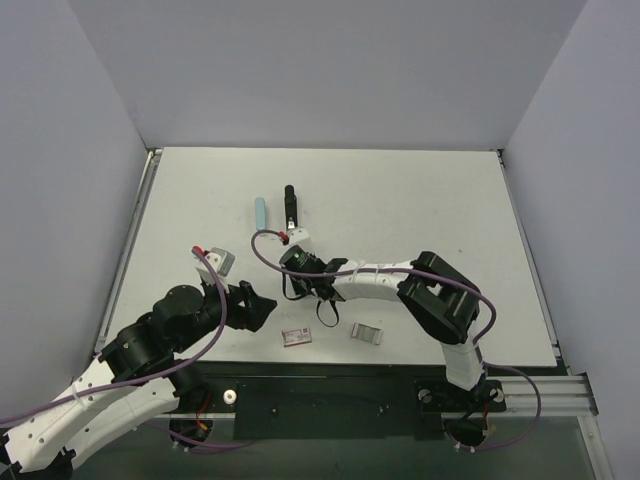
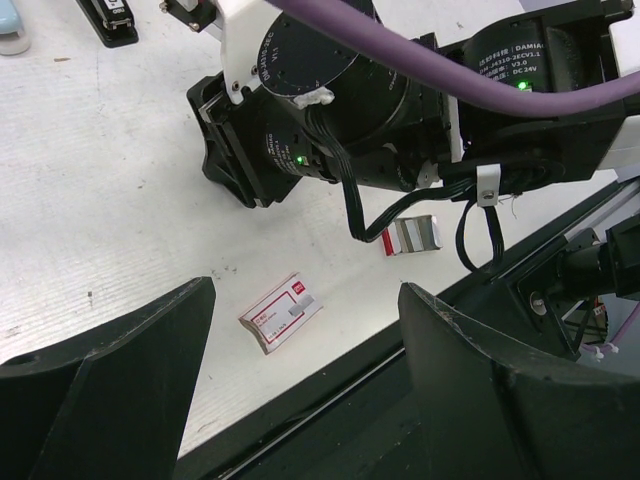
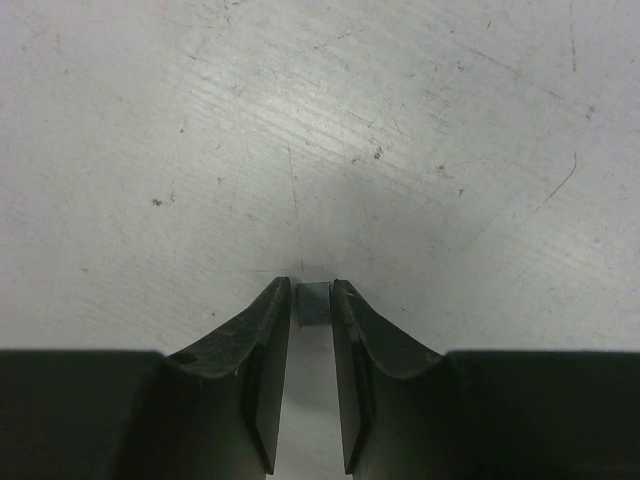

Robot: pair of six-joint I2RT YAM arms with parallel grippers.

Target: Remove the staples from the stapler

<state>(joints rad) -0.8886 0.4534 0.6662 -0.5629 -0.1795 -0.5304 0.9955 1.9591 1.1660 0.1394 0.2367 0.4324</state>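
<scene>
left jaws wide; right jaws narrow, pinching staple strip (image 3: 313, 303) against table (image 3: 300, 120).

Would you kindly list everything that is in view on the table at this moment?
table: one, white, walled on three sides
stapler: one, black, far centre, lying lengthwise
oblong item: one, pale blue, just left of the stapler; type unclear
staple box: one, white and red, near edge, centre
second small box: one, grey and red, right of the staple box
grey strip: one, pinched between the right fingers, likely staples
left gripper: one, black, near left, fingers wide open and empty
right gripper: one, black, pointing down just this side of the stapler, fingers closed on the strip
</scene>
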